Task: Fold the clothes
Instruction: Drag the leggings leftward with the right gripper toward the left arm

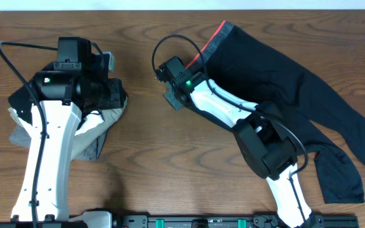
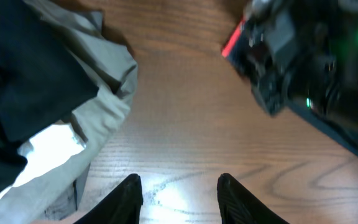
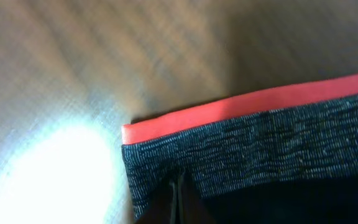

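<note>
The clothes (image 1: 296, 82), long dark leggings, lie spread over the right half of the table, legs trailing to the far right. Their coral-red waistband (image 1: 211, 41) with its grey band points to the top centre. My right gripper (image 1: 184, 79) sits at the waistband's lower end. The right wrist view shows its fingertips (image 3: 178, 193) pressed together, pinching the heathered grey band (image 3: 253, 149) just below the red edge (image 3: 241, 106). My left gripper (image 1: 114, 92) hovers at the left, beside a heap of garments. It stands open (image 2: 180, 193) over bare wood, with nothing between its fingers.
A heap of black, white, grey and khaki garments (image 1: 100, 123) lies under the left arm and fills the left of the left wrist view (image 2: 55, 93). Bare wooden table (image 1: 170, 164) lies between the two arms. The right arm's cable (image 1: 163, 44) loops above its wrist.
</note>
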